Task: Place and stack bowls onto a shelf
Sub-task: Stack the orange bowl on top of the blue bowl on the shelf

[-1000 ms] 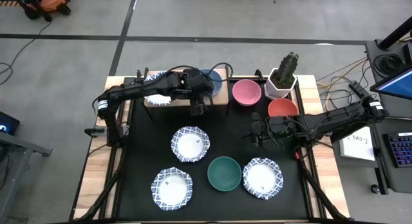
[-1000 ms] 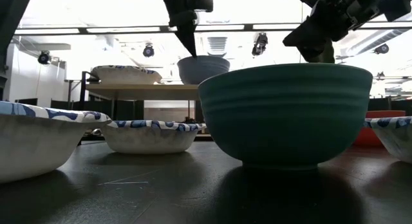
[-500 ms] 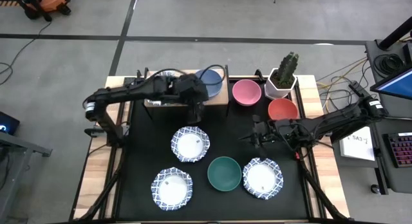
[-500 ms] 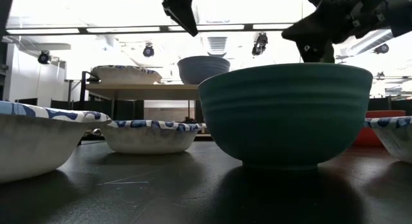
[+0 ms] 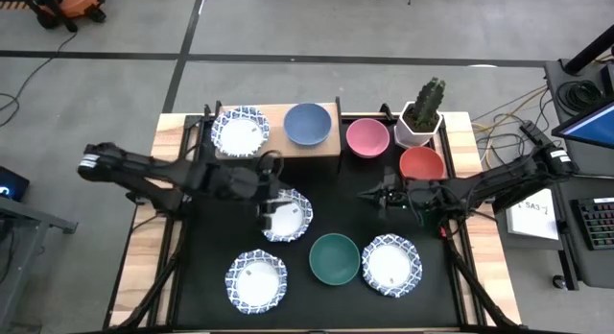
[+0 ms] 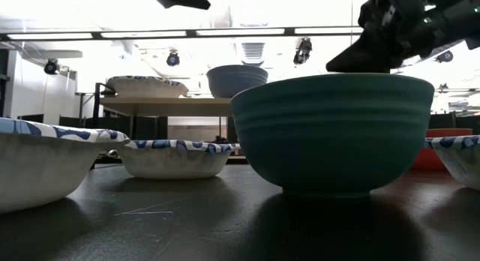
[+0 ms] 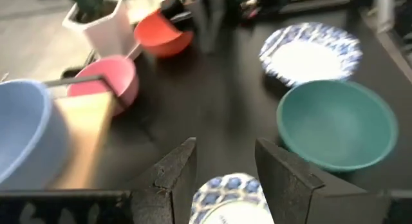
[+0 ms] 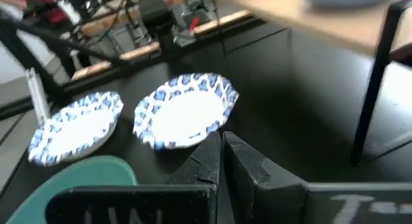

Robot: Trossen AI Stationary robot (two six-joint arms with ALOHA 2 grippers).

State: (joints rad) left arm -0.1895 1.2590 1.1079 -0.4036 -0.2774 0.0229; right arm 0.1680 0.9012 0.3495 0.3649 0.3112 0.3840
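Bowls: two on shelf (image 5: 288, 147), six off; left gripper (image 5: 271, 209) spread, right gripper (image 5: 381, 196) pressed together.

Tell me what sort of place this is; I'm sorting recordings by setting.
Probably a robotics lab or workshop: a bare grey floor marked with dark tape lines, loose cables beside the table, a keyboard at the right edge, and ceiling track lights.

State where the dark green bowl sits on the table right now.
In the high view the dark green bowl sits on the black mat near the table's front edge, between two blue-rimmed white bowls, one to its left and one close on its right.
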